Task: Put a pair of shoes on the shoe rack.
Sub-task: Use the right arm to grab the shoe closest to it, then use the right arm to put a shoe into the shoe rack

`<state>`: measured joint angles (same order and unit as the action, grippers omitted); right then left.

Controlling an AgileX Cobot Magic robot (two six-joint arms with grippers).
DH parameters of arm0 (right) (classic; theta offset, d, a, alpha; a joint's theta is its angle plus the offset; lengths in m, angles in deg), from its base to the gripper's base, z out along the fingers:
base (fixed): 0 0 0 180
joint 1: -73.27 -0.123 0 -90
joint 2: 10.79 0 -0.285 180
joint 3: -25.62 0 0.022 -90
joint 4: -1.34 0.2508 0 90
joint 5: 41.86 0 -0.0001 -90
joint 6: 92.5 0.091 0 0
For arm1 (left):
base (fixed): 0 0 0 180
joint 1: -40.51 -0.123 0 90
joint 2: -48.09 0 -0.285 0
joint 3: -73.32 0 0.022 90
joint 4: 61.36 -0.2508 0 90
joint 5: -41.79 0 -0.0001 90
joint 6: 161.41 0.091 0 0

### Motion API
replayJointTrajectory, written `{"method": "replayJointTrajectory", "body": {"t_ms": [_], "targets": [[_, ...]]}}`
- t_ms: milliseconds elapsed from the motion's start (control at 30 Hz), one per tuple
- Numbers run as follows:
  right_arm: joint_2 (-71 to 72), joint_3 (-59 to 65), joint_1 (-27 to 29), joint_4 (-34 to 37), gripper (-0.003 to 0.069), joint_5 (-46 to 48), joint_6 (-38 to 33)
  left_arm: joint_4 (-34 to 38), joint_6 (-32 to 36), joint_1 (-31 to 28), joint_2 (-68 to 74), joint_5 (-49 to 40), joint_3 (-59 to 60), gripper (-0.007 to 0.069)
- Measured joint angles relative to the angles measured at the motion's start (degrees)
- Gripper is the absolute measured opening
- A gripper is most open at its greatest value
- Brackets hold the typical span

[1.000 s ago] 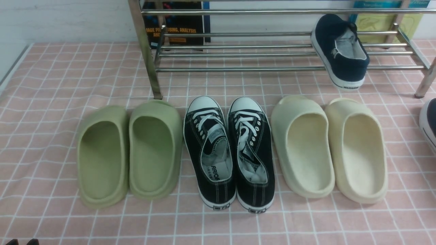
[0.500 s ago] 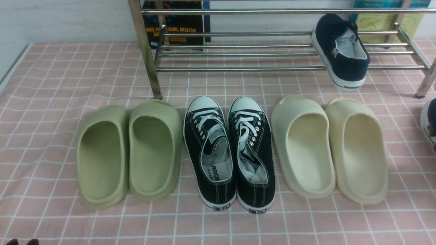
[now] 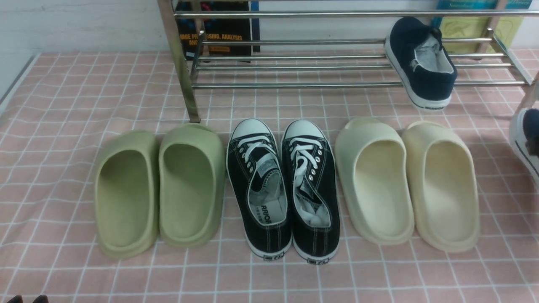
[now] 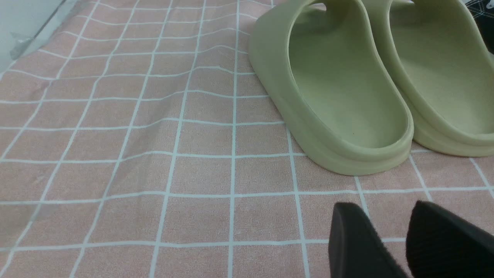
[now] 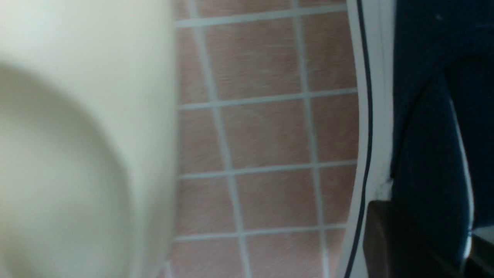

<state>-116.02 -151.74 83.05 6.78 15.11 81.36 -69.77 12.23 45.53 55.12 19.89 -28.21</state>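
One navy slip-on shoe (image 3: 421,63) lies tilted on the lower bars of the steel shoe rack (image 3: 294,85), its heel hanging over the front bar. The other navy shoe (image 3: 524,139) shows only partly at the front view's right edge. In the right wrist view this shoe (image 5: 424,116) fills one side, and my right gripper (image 5: 436,247) is shut on its side wall, one finger outside by the white sole and one inside. My left gripper (image 4: 393,231) hovers low over the pink cloth near the green slides, jaws apart, holding nothing.
In front of the rack stand a row of green slides (image 3: 126,193), black lace-up sneakers (image 3: 282,189) and cream slides (image 3: 442,185). The cream slide (image 5: 77,135) is close beside the held shoe. Books (image 3: 219,33) lean behind the rack. The rack's right leg (image 3: 526,97) is near the held shoe.
My right gripper has shut on the navy shoe at the right edge. That shoe has shifted up and slightly left in the front view. The left arm stays still.
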Motion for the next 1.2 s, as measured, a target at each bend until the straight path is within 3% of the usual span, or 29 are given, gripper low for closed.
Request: {"method": "replayJointTrajectory", "body": {"t_ms": [200,833,1200], "targets": [[0.2,-9.1,-4.7,0.7,0.0008,1.4,-1.3,0.0,0.0,0.0,0.0,0.0,0.0,0.0240],[-31.5,-51.7,-4.8,3.4,0.0008,5.2,-3.3,0.0,0.0,0.0,0.0,0.0,0.0,0.0240],[-37.4,-59.5,-4.9,5.8,0.0010,6.3,-4.6,0.0,0.0,0.0,0.0,0.0,0.0,0.0240]]}}
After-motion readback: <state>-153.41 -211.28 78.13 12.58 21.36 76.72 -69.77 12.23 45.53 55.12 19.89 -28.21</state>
